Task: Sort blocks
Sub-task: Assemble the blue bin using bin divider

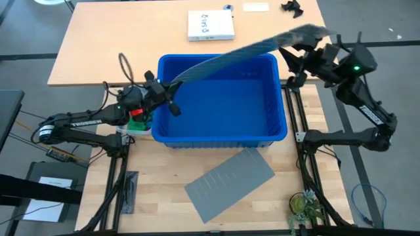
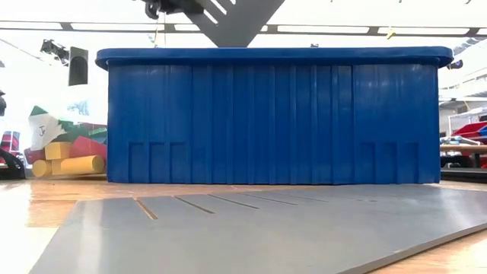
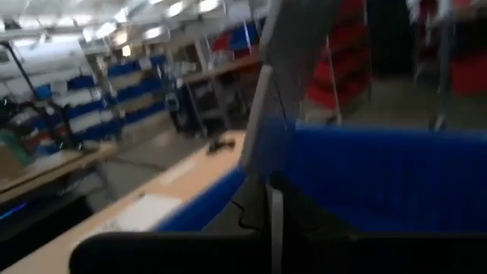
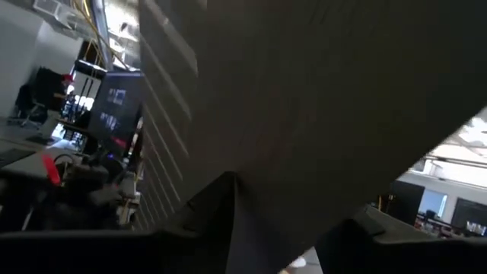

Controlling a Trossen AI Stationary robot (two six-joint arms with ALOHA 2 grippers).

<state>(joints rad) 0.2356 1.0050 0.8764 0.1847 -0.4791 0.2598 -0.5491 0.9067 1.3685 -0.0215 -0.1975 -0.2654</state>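
Note:
A long grey slotted panel [image 1: 230,58] hangs slanted over the big blue bin [image 1: 279,128]. My left gripper [image 1: 165,92] is shut on its left end at the bin's left rim. My right gripper [image 1: 296,54] stands open at the panel's far right end [image 4: 319,99], one finger on either side. Red and green blocks [image 1: 136,117] lie in a small clear tub against the bin's left wall. In the low view, red and yellow blocks [image 2: 72,156] show left of the bin. My left gripper pinches the panel's left end [image 3: 275,205] between its two fingers, coming level from the table's left. The panel is lifted clear and rises from the hold toward the far right, above the bin. Whether my right gripper's fingers touch the panel's end, I cannot tell.
A second grey slotted panel [image 1: 230,183] lies flat on the table in front of the bin. A white box [image 1: 210,25] sits on the far table. A small plant [image 1: 303,208] stands at the near right. The bin [image 2: 274,114] fills the table's middle.

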